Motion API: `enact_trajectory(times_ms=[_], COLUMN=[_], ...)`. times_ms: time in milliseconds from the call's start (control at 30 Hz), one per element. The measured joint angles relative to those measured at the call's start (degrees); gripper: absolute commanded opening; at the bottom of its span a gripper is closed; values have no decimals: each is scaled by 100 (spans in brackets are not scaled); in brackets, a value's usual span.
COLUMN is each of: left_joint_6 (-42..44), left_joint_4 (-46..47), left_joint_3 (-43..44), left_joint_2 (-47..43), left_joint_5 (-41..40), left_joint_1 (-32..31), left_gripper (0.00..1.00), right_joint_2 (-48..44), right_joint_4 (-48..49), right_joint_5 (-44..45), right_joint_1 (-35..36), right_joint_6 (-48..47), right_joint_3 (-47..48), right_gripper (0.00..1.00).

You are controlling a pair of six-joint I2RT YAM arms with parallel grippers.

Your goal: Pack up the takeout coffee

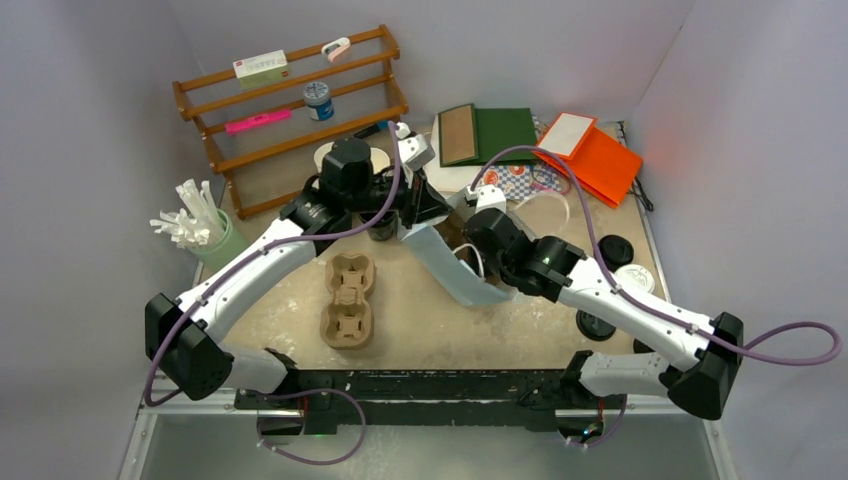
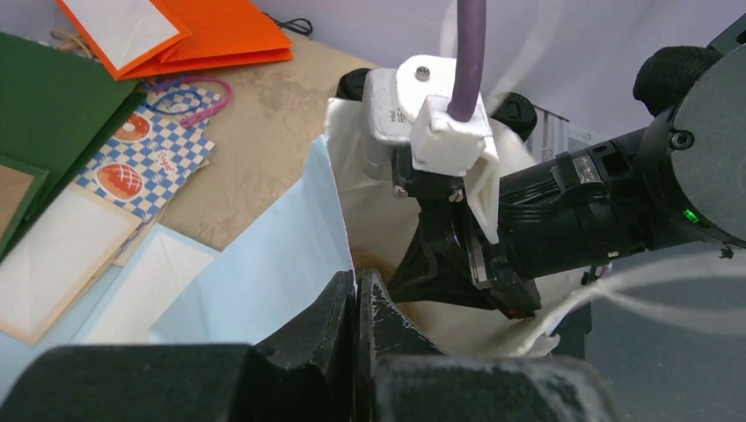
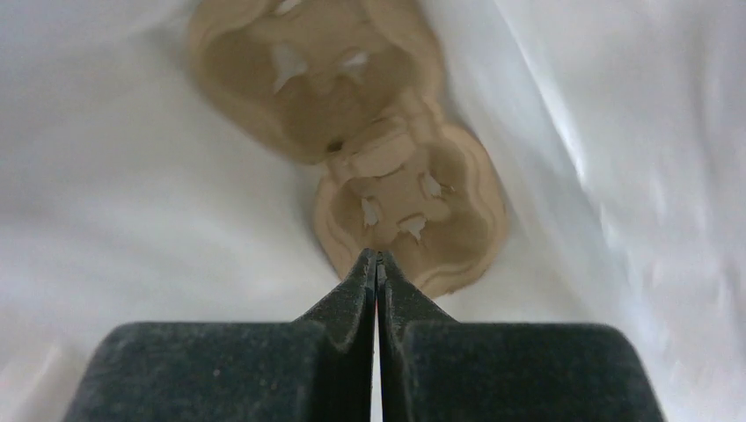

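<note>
Pale lilac walls close in a mottled tan worktop [image 1: 420, 330] dusted with white scuffs. At its middle is a light blue paper bag [image 1: 447, 262], smooth and matte outside, creased white within. I cannot tell whether it stands upright or leans.

The left gripper [image 2: 356, 280] is pinched nearly together, apparently on the bag's rim, since the thin paper edge runs straight into its nearly closed tips. The right gripper [image 3: 376, 257] reaches deep inside the bag, jaws pressed shut with nothing between them. Just past them, on the bag's floor, rests a moulded pulp carrier [image 3: 387, 167]. It is tan and fibrous, with two rounded sockets with torn tabs, both empty. A second carrier [image 1: 347, 300] of the same pulp sits on the worktop left of the bag.

A loose round white plastic lid lies near the right edge among black lids [image 1: 612, 246]. It is well apart from the bag and touched by neither arm.

By my judgement the packing is at an early stage. The bag is open and a carrier is in, but the cup is not yet fetched, seated in a socket or enclosed
</note>
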Motion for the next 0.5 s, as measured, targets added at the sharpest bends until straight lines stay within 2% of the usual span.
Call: enact_trajectory(times_ms=[300,500], left_joint_6=[-428,-448], left_joint_4=[153,-7], left_joint_3=[-313,-310], left_joint_2=[-11,24], left_joint_5=[-13,-446], left_joint_1=[-9,52], left_gripper=[0,0], right_joint_2=[214,505], right_joint_4=[1047,1635], right_joint_5=[-125,-1060], right_joint_1=[-103,-754], right_joint_6=[-802,-1344], right_joint_3=[-603,-719], right_gripper=[0,0])
